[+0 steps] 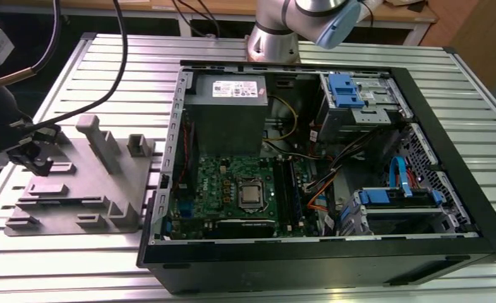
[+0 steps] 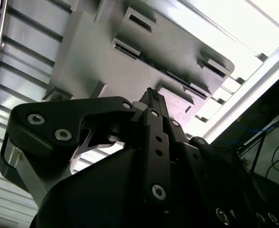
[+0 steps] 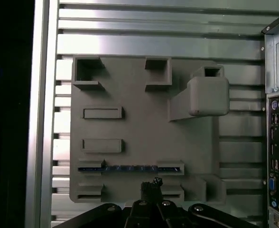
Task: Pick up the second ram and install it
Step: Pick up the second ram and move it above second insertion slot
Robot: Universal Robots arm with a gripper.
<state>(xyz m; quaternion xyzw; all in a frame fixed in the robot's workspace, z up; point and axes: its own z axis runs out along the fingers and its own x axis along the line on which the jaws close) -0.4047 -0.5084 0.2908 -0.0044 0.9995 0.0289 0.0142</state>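
Jaws: the gripper looks drawn shut and empty to me, tips together over the fixture plate.
Ram location: the second ram stands on edge in a holder slot on that plate, just beside the tips and not touching them.
Risk, closed tips: if I go down like this, I judge the tips would strike the stick's top edge or the plate instead of straddling it.
Risk, offset: the tips sit to one side of the stick's line, so a grip from here could catch it askew and tilt it.
Risk, cables: black cables hang near the arm and could snag.
Count, sticks on the plate: one that I can make out.
Count, plates: one, on the counter.
Count, computer case: one, lying open.
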